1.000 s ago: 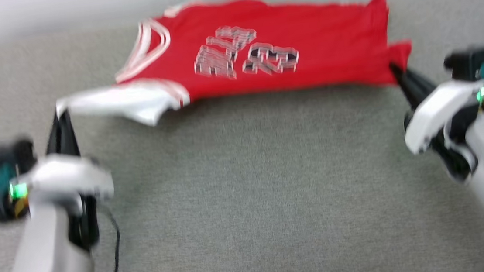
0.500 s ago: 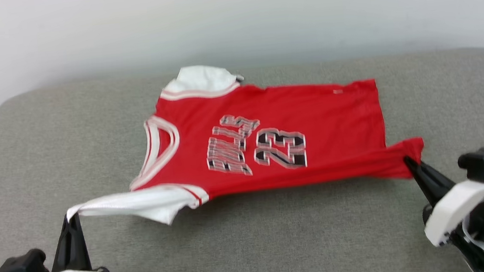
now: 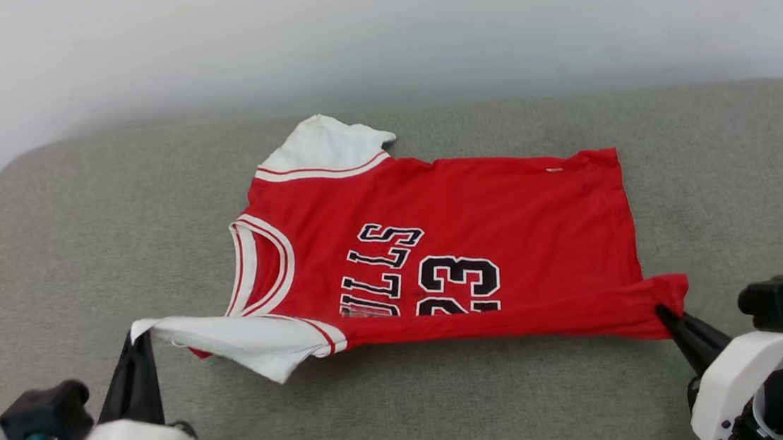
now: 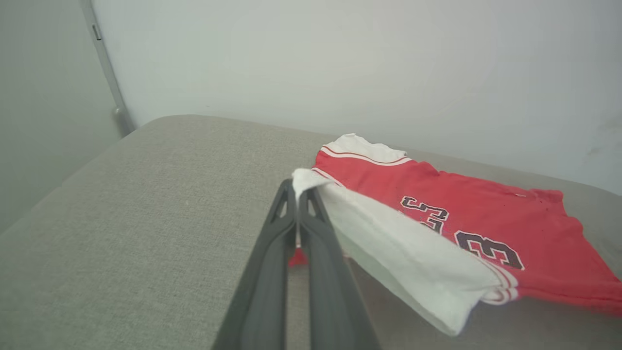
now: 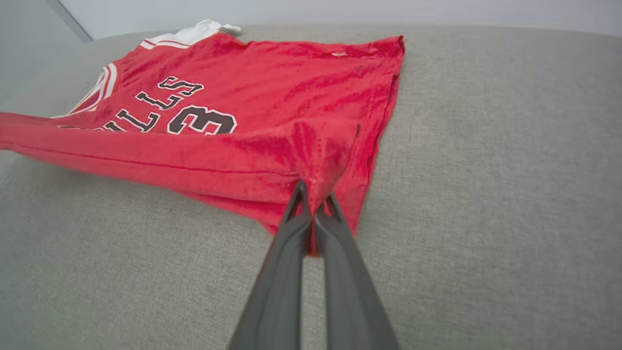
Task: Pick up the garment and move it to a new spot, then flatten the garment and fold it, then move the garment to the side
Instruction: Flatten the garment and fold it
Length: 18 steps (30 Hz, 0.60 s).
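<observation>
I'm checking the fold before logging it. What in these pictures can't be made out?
- Head view: the near part of the chest lettering on the garment is covered by the raised near fold of fabric.
- Head view: the arms behind the left pincer and right pincer are cut off by the bottom edge.
- All views: the garment's underside is hidden against the grey cushion.

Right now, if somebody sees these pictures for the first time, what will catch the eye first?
The red garment with black-and-white lettering, spread across the middle of the grey cushion, strikes first. Next, the left gripper pinches its near white sleeve at the lower left, and the right gripper pinches its near hem corner at the lower right, so the near edge looks taut between them.
</observation>
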Motion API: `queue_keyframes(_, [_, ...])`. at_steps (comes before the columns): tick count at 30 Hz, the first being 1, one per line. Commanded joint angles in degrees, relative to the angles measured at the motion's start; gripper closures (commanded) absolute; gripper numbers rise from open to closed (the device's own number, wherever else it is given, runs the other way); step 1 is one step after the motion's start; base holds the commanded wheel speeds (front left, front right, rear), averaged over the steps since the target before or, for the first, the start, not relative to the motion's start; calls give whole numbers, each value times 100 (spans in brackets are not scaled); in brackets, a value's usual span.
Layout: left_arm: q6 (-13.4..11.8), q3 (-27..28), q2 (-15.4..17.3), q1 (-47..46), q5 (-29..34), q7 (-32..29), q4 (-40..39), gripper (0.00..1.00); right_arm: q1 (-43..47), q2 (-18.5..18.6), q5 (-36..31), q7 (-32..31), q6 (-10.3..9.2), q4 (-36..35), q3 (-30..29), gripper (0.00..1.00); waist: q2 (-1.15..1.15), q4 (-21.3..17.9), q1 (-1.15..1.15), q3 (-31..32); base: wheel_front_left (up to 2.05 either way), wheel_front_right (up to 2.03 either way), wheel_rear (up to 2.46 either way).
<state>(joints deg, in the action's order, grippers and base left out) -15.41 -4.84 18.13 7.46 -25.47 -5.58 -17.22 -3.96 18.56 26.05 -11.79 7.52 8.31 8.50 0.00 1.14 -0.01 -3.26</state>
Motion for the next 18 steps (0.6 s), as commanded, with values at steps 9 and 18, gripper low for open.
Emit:
queue_keyframes(9, [467,-184,-105,-1446,-413,-191,1514,100,-585,-348,-301,-783,-6,201,-228,100,0,-129,1,-595,0,0,0])
queue_keyframes(18, [865,-277,-207,-2903,-598,-92,3410,100,-1504,-343,-213,-751,-6,1020,113,100,0,-289,1,-1207,0,0,0])
